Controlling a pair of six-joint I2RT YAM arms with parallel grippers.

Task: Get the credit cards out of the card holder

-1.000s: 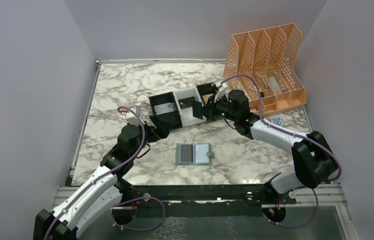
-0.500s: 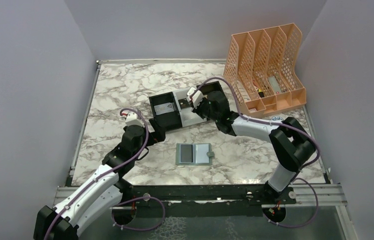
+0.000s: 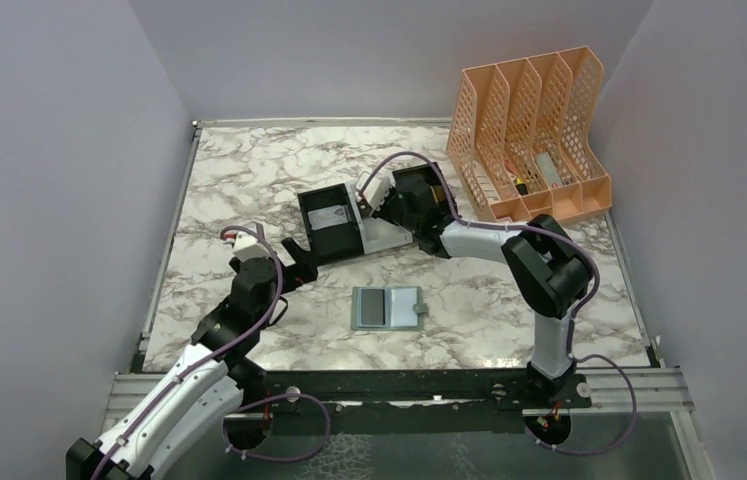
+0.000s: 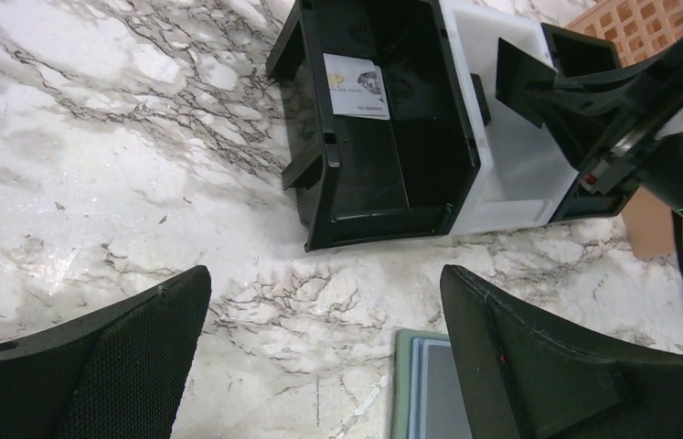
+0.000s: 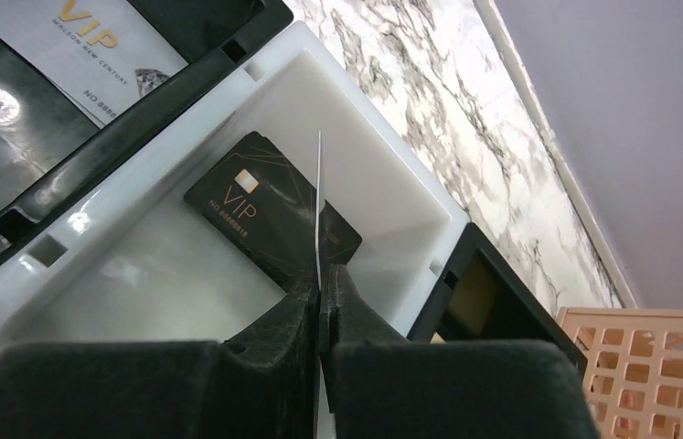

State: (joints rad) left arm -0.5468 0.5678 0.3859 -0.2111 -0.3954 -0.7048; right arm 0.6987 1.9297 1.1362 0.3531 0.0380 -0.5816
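The marbled surface (image 3: 249, 180) carries a three-compartment tray (image 3: 332, 238) directly under my right end effector (image 5: 321, 274). The sage-green card holder (image 3: 386, 308) lies open well in front of it, towards my bases, with what looks like a dark card in one half. My right end effector is pinched shut on a credit card (image 5: 319, 201), held on edge over the white middle compartment so it can drop beside the black VIP card (image 5: 255, 206) lying there. My left end effector (image 4: 324, 283) hangs spread wide and empty, just short of the tray.
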